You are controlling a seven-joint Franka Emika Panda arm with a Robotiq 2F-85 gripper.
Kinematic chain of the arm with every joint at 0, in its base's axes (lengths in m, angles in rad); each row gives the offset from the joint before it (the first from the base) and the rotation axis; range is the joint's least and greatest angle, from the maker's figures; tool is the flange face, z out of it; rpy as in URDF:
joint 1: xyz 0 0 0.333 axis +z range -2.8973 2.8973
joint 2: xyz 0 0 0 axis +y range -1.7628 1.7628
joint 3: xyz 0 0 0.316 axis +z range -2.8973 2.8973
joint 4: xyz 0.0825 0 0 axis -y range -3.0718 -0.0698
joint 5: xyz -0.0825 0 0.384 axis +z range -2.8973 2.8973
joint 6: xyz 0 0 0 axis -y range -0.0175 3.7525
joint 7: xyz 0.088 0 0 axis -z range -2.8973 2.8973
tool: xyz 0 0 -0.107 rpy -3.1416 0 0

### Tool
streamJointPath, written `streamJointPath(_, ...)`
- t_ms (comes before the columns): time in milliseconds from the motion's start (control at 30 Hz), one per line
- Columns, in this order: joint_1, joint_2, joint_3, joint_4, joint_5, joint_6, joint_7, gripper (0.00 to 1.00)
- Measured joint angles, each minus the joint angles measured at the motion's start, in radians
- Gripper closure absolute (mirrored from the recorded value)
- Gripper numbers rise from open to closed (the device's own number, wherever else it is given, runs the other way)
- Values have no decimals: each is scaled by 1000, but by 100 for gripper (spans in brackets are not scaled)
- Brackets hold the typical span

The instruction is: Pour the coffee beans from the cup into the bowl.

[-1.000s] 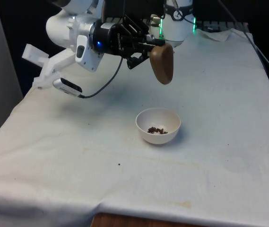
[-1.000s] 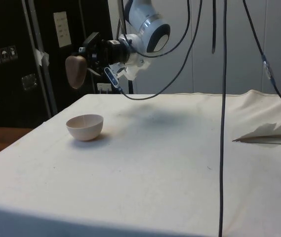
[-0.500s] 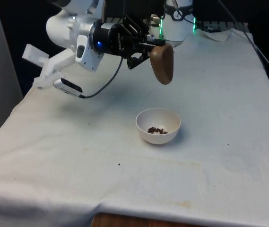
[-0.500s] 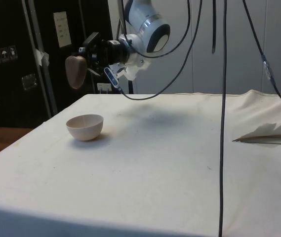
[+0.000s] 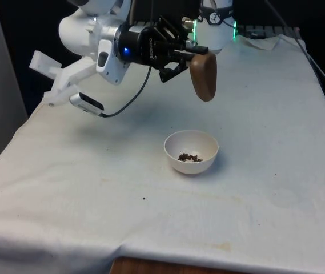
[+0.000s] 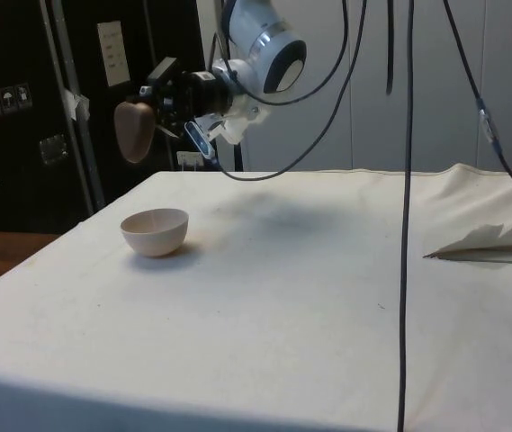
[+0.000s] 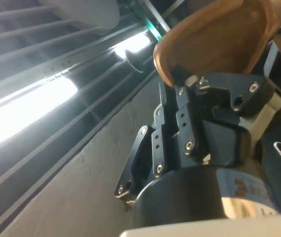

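Observation:
A brown cup hangs in the air, pinched at its rim by my gripper, which lies roughly level and is shut on it. The cup sits above and slightly behind a white bowl that stands on the cloth. A small heap of coffee beans lies in the bowl's bottom. From the side, the cup is well above the bowl and a little towards the dark cabinets, with the gripper beside it. In the wrist view the fingers clamp the cup's rim.
A single dark bean lies on the cloth in front of the bowl. Black cables hang down over the table. A folded white sheet rests at the side view's right. The table's wooden edge shows near the front.
My gripper has shifted a little towards the front view's right, carrying the cup with it. The bowl and its beans have stayed put.

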Motion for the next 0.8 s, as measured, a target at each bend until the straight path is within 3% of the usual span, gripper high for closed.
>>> streamJointPath(267, 16, -25, 0, -9, -29, 25, -21, 99)
streamJointPath(800, 35, -76, 0, -28, -90, 72, -52, 99)
